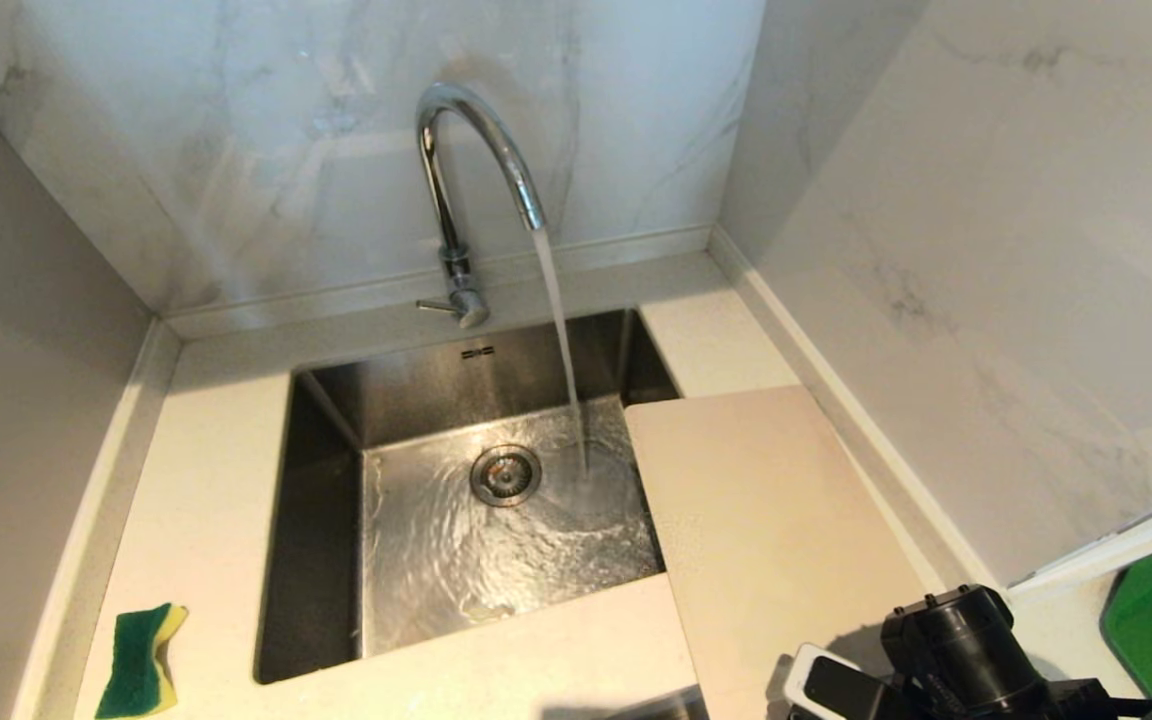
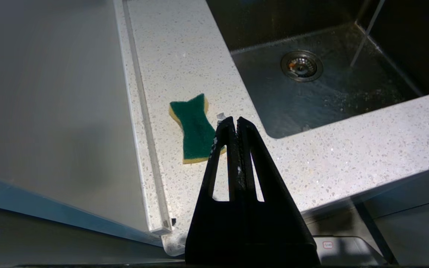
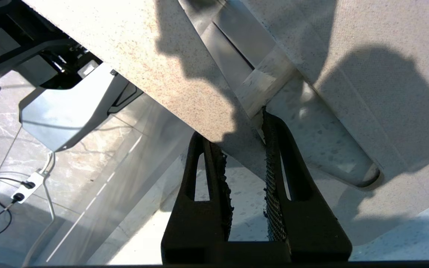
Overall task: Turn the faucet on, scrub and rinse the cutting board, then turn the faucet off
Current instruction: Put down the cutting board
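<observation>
At the sink's right edge, the cutting board (image 1: 766,520) is gripped at its near end by the right gripper (image 3: 246,156) — fingers narrowed on it. Water is poured from the faucet (image 1: 471,150); the left gripper (image 2: 235,124) is pressed closed, empty.

Cutting board (image 1: 766,520) right of sink (image 1: 321,520), sponge (image 1: 141,660) left, faucet (image 1: 456,180) behind

A: What hems in the right gripper (image 3: 246,149)?

B: The cutting board (image 1: 776,520) fills the gap between its fingers, so nothing else fits there. Past it the right-hand wall (image 1: 986,280) stands close.

A: And towards the left?

B: The sink (image 1: 326,520) lies open, crossed only by the water stream (image 1: 561,340) and the faucet (image 1: 466,180) at the back. A sponge (image 2: 196,130) lies just beyond the left gripper (image 2: 235,123).
</observation>
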`<state>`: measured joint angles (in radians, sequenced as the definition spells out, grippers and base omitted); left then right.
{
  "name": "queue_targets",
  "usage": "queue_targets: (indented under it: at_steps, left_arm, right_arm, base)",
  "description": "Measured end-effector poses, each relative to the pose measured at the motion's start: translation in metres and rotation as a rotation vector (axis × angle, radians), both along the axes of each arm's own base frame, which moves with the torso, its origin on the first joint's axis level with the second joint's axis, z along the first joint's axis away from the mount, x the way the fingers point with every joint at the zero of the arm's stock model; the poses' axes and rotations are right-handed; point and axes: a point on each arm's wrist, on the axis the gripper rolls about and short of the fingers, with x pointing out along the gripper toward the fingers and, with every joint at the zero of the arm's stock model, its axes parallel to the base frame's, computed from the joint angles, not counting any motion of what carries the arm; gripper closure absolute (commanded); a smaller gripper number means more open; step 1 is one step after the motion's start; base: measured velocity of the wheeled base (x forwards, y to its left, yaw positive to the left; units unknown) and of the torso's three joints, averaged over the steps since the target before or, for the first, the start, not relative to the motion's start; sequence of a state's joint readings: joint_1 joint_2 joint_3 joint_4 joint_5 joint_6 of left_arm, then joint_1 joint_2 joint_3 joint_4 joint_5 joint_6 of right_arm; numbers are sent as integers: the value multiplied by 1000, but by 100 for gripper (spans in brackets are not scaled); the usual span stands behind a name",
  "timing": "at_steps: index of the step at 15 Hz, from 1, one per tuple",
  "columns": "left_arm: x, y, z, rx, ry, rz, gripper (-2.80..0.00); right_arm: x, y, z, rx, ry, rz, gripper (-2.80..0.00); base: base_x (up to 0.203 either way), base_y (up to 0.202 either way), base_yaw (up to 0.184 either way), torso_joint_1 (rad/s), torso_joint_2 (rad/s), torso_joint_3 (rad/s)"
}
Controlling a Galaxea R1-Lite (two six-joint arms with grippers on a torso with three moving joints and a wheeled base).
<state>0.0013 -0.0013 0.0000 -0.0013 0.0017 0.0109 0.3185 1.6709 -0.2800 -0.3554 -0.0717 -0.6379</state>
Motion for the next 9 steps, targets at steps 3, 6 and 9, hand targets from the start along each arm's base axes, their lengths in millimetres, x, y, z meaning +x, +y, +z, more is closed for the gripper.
queue_targets:
  at_steps: [3,6,9]
  left_arm:
    - [0,0,0,0,0,-1,0]
    - [0,0,0,0,0,-2,0]
    - [0,0,0,0,0,-1,0]
  right_arm:
    - [-1,-1,-1,3,1,-12,-280]
    - [-2,-1,0,3,-4,-12,-280]
    - [-1,0,1,5,-15,-7,-280]
  base:
    - [0,0,0,0,0,0]
    - [0,0,0,0,0,0]
    - [0,0,0,0,0,0]
